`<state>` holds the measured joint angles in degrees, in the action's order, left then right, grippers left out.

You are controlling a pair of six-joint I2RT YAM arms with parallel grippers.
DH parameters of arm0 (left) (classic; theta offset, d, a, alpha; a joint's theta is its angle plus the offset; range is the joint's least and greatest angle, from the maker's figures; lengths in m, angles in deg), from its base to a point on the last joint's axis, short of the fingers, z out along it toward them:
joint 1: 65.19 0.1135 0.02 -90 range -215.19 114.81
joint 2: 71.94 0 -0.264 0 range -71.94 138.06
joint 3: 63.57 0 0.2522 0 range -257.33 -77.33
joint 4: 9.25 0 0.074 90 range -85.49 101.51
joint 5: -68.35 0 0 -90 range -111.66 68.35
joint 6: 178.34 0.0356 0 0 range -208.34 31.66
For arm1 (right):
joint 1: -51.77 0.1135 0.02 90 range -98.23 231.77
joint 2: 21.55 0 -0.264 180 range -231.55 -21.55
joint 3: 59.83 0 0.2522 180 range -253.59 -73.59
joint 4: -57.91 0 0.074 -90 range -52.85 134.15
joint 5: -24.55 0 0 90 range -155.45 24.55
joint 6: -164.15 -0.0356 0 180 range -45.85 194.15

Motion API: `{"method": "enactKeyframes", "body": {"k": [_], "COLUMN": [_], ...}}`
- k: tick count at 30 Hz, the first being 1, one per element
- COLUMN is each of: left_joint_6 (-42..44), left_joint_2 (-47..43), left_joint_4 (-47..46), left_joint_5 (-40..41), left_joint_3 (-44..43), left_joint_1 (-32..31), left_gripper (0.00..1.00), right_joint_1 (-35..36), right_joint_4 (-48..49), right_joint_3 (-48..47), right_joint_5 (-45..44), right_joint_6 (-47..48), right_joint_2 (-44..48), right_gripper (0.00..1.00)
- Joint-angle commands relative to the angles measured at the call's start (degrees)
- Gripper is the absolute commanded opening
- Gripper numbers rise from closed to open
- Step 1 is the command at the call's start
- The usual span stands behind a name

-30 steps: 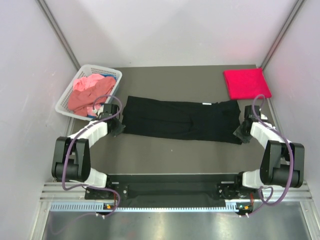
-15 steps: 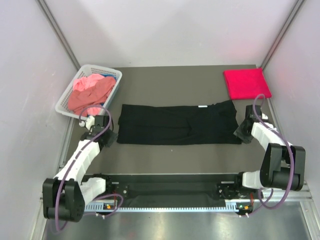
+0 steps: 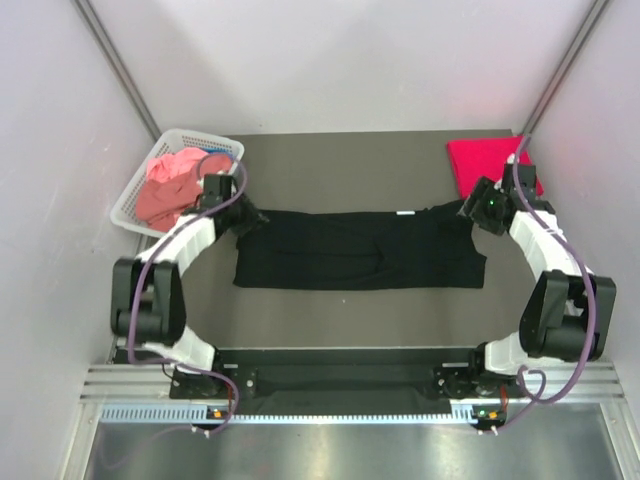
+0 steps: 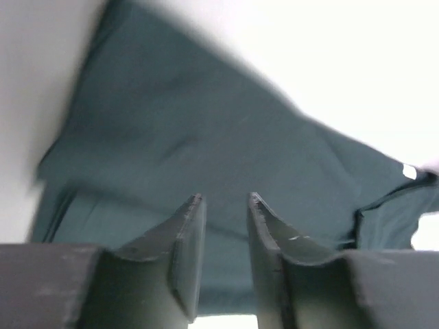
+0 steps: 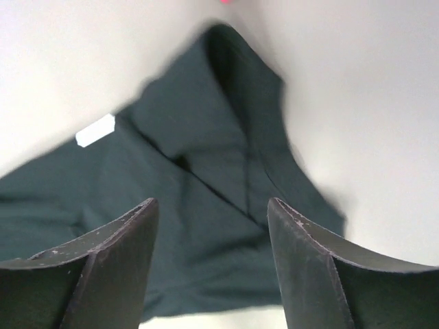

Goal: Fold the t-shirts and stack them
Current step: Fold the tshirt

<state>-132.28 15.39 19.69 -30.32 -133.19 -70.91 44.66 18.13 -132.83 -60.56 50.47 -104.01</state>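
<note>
Both grippers hover over the far edge of the black t-shirt (image 3: pixel 360 250), one at each end. The left gripper (image 4: pixel 225 202) has its fingers a narrow gap apart with nothing between them. The right gripper (image 5: pixel 212 205) stands wide open and empty above a bunched corner of the cloth. The shirt lies as a long flat band across the middle of the table (image 3: pixel 350 310), a small white tag (image 3: pixel 405 212) showing at its far edge. It looks part-way folded, narrowed lengthwise but not yet brought end to end. The next move probably calls for each gripper to drop and pinch every layer at its corner, or the band will come apart when lifted. A red t-shirt (image 3: pixel 475 160) sits folded at the far right corner, likely the start of the stack. A pink t-shirt (image 3: pixel 170 185) lies crumpled in a white basket (image 3: pixel 135 215) at far left. The table is dark and matte, boxed in by pale, bare walls.
</note>
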Motion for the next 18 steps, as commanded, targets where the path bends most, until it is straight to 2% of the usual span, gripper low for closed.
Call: {"method": "enactKeyframes", "body": {"k": [1, 2, 4, 5, 8, 14, 18], "left_joint_6": [9.47, 13.41, 17.03, 20.62, 25.65, 25.14, 23.64], "left_joint_2": [9.65, 12.05, 19.06, 21.28, 27.88, 30.7, 32.55], "left_joint_4": [-1.24, 0.27, 4.57, 9.64, 16.17, 13.74, 13.21], "left_joint_5": [-9.77, -10.57, -11.81, -12.86, -11.9, -10.41, -3.15], "left_joint_3": [-12.23, -18.0, -23.83, -29.34, -36.05, -32.39, -30.63], "left_joint_1": [0.09, 0.0, 0.0, 0.0, -0.09, -0.17, -0.17], "left_gripper": [0.38, 0.39, 0.4, 0.4, 0.39, 0.39, 0.37], "right_joint_1": [0.43, 0.35, 0.17, 0.17, 0.17, 0.17, 0.26], "right_joint_4": [3.7, 3.44, 0.82, 0.54, 0.53, 4.64, 7.99], "right_joint_3": [-5.43, -7.27, -9.48, -10.71, -10.72, -8.52, -6.68], "right_joint_5": [5.22, 5.22, 5.66, 6.1, 7.24, 5.84, 4.35], "right_joint_6": [5.66, 7.23, 8.73, 9.96, 11.11, 6.12, 5.49], "right_joint_2": [-3.4, -5.24, -7.71, -9.46, -11.32, -13.86, -16.77], "right_gripper": [0.66, 0.66, 0.66, 0.66, 0.66, 0.64, 0.63]}}
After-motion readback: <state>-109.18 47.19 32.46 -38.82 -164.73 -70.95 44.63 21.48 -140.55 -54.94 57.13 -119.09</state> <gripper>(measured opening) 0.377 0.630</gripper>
